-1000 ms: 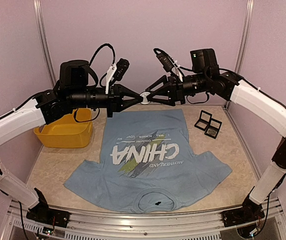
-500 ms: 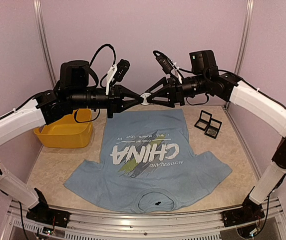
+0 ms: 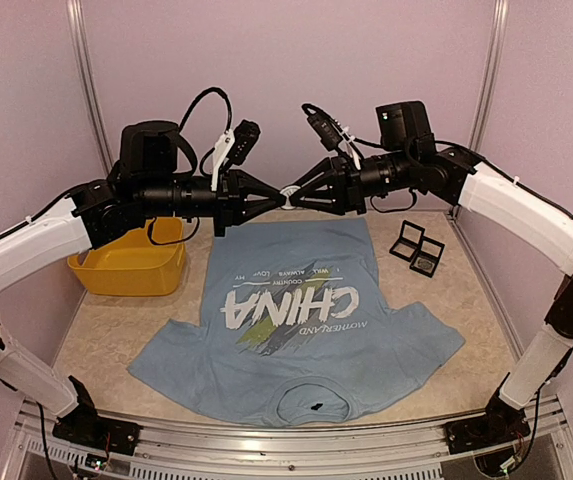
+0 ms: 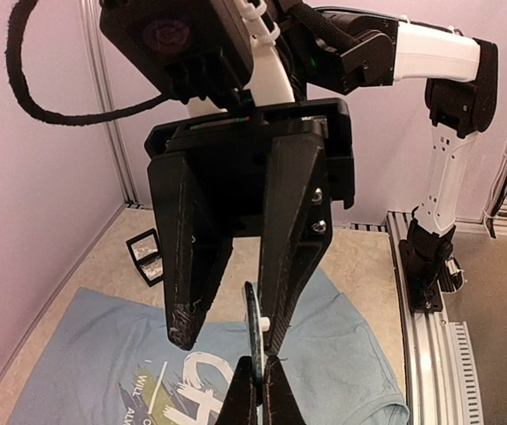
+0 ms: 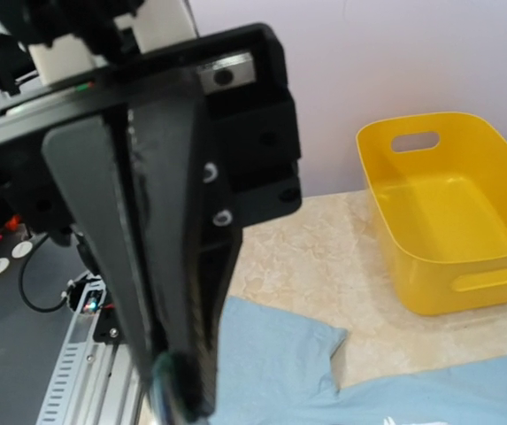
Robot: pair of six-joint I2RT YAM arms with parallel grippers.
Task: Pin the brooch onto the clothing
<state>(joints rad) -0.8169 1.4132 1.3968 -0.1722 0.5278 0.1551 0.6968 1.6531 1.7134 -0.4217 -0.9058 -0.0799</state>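
The left pincer (image 3: 279,197) is pinching the brooch (image 4: 253,329) in the air above the far hem of the T-shirt (image 3: 296,340); the right pincer (image 4: 228,336), jaws spread, is straddling that brooch; the T-shirt is lying flat on the desk (image 3: 471,290)

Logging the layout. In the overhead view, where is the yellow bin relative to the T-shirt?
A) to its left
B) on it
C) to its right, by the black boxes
A: the yellow bin stands left of the T-shirt; the black boxes lie on its right.
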